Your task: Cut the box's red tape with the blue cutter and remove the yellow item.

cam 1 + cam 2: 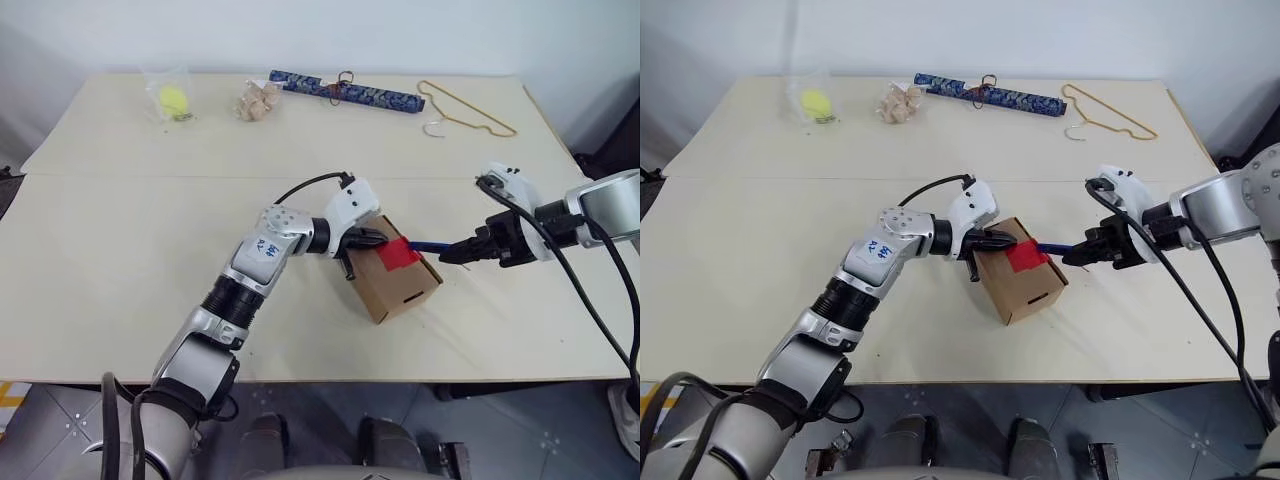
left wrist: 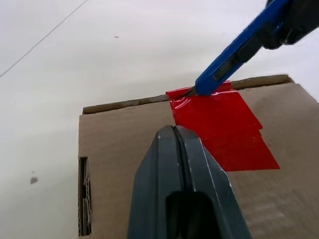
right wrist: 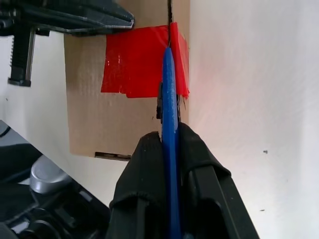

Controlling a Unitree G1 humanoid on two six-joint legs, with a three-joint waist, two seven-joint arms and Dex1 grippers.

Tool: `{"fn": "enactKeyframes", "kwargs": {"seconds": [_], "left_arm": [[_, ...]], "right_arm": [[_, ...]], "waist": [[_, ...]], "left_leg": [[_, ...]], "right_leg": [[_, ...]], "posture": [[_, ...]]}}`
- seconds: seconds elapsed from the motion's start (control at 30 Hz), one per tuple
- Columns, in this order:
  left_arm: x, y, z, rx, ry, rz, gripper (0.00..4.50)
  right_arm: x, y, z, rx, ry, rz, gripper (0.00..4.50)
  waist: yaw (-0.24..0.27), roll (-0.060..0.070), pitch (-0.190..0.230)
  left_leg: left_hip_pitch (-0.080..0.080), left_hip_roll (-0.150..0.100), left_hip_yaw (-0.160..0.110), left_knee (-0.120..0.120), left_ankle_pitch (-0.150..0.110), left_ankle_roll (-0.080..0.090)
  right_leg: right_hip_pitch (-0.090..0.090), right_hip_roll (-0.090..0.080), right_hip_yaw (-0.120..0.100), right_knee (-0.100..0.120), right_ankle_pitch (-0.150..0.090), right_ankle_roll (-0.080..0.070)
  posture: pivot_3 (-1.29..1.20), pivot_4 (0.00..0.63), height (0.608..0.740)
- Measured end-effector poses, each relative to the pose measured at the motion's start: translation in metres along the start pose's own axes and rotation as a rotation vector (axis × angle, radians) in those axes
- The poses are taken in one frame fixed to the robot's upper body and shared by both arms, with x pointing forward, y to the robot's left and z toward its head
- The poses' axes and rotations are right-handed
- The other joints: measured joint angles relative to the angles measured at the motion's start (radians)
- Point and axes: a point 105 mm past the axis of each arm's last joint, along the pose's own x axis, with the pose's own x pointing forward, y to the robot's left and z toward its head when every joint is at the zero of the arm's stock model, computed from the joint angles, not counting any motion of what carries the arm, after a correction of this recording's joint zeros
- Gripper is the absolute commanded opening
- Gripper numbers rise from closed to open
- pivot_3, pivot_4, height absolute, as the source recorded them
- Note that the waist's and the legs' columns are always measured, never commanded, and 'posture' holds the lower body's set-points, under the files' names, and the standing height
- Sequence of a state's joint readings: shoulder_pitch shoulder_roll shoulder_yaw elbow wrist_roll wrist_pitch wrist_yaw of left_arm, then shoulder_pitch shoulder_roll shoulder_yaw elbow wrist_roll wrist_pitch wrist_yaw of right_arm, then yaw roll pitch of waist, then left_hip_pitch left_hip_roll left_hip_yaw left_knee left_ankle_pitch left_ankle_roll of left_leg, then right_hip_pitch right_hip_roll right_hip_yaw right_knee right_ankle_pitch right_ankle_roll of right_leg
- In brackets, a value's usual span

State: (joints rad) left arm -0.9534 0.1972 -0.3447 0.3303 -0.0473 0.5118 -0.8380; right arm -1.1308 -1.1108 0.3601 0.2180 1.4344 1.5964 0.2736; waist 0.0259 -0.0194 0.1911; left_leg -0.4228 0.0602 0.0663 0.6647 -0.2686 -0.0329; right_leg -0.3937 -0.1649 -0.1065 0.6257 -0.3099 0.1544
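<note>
While the box [image 1: 392,277] is pinned by the closed left pincer [image 1: 372,238], the blue cutter [image 3: 170,124], clamped in the right pincer [image 1: 452,252], should be drawn steadily along the seam under the red tape [image 2: 219,127].

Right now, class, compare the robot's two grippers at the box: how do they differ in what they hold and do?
The right gripper is shut on the blue cutter, whose tip meets the red tape at the lid's edge. The left gripper is shut on nothing and rests on the box lid beside the tape. The left reaches in from the box's left, the right from its right. Both have black fingers, closed.
</note>
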Motion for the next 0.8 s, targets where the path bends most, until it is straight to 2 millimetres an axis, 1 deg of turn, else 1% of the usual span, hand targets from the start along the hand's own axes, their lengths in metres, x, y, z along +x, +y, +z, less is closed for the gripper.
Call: {"fn": "enactKeyframes", "kwargs": {"seconds": [0.17,0.37,0.8], "left_arm": [[0.002,-0.003,0.000,0.046,0.032,-0.020,0.00],[0.005,-0.006,0.001,0.094,0.060,-0.039,0.00],[0.012,-0.013,0.003,0.130,0.089,-0.073,0.00]], "right_arm": [[0.000,0.002,-0.005,0.020,0.036,-0.007,0.09],[0.000,0.003,-0.016,0.058,0.082,-0.007,0.09],[-0.009,0.002,-0.031,0.119,0.118,-0.004,0.09]], "waist": [[0.001,0.000,-0.001],[0.006,-0.001,-0.002],[0.028,-0.001,-0.003]], "left_leg": [[0.000,0.000,0.000,0.000,0.000,0.000],[0.000,0.000,0.000,0.000,-0.001,0.001],[0.000,0.000,0.000,0.000,-0.001,0.001]], "right_leg": [[0.000,0.000,0.000,0.000,0.000,0.000],[0.001,0.000,0.000,-0.001,0.000,0.000],[0.001,0.000,0.000,-0.002,0.000,0.000]], "posture": [[0.00,0.150,0.740],[0.00,0.150,0.740],[0.00,0.150,0.740]]}}
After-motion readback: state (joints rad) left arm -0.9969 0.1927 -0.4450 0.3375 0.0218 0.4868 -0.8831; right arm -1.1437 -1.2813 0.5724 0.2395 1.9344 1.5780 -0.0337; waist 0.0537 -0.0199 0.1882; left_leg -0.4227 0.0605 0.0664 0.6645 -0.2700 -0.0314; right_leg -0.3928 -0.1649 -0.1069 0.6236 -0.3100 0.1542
